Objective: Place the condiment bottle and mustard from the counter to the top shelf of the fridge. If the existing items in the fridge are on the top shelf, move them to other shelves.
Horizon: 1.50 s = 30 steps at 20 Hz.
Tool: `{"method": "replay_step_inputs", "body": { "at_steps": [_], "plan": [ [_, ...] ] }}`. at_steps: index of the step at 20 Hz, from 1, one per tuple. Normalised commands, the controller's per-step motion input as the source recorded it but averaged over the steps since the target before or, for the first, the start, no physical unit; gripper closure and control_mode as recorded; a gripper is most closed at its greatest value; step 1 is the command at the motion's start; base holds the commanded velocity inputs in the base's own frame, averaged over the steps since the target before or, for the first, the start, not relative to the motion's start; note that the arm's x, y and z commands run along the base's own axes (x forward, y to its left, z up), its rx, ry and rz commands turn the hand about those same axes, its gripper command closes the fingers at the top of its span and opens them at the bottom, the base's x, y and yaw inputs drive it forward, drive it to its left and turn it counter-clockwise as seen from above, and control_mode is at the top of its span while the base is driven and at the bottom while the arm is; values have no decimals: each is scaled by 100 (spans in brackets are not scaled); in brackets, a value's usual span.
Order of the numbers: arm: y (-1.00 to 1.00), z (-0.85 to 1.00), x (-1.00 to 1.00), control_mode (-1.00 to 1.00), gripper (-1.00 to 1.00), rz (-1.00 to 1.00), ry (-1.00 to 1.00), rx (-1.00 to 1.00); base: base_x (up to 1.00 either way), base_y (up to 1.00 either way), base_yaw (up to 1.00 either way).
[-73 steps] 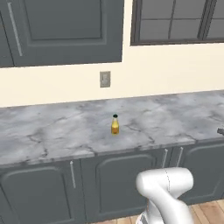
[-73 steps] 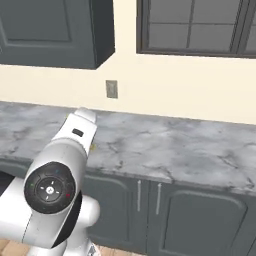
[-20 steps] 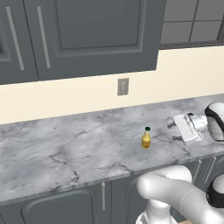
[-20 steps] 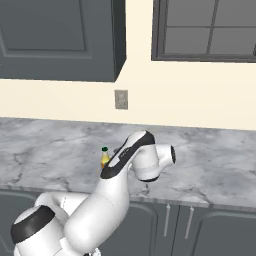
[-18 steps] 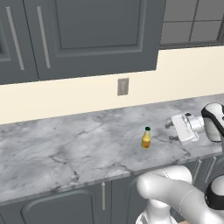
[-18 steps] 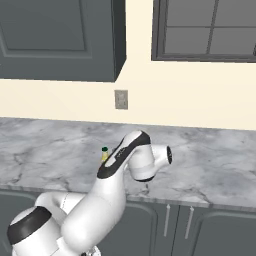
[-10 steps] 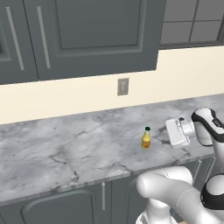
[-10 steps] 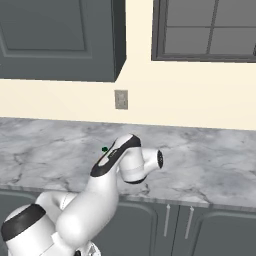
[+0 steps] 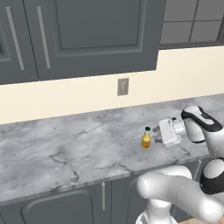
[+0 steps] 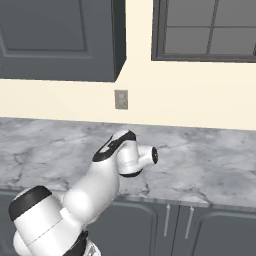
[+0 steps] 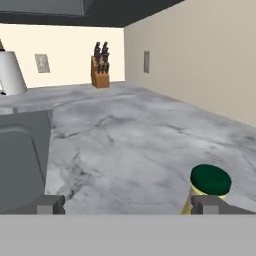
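The mustard [image 9: 146, 138], a small yellow bottle with a dark green cap, stands upright on the grey marbled counter [image 9: 65, 148]. My gripper [image 9: 156, 135] points sideways at it from the right, open, its tips just short of the bottle. In the hand view the mustard [image 11: 209, 185] sits low at the right, right behind the right fingertip [image 11: 206, 204], off the middle of the open gripper [image 11: 129, 205]. My own arm [image 10: 112, 175] covers the bottle in the right base view. The condiment bottle, the fridge with its top shelf and the existing items are out of view.
A wall outlet [image 9: 123, 86] sits above the counter, under dark upper cabinets [image 9: 87, 35]. A window [image 10: 210, 27] lies to the right. Far along the counter stand a knife block [image 11: 100, 70] and a white paper roll [image 11: 10, 72]. A grey flat-sided object [image 11: 20, 160] is close on the left.
The hand has swung left along the counter, closing the gap to the mustard. The bottle has not moved. The jaws stay wide.
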Motion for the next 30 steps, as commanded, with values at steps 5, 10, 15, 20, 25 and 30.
{"method": "replay_step_inputs", "body": {
  "at_steps": [5, 10, 15, 20, 25, 30],
  "plan": [
    [-2, -2, 19, -100, -100, 17, 10, 0, 0, 0, 0],
    [-1, -9, 12, -100, -100, 11, 2, 0, 0, 0, 0],
    [-21, -7, 26, -100, -100, 0, 0, 2, 0, 0, 0],
    [-22, -3, 33, -100, -100, 0, 0, 3, 0, 0, 0],
    [1, -25, 0, -100, -100, 0, 0, 0, 0, 0, 0],
    [3, -23, -1, -100, -100, 0, 0, 0, 0, 0, 0]
  ]
}}
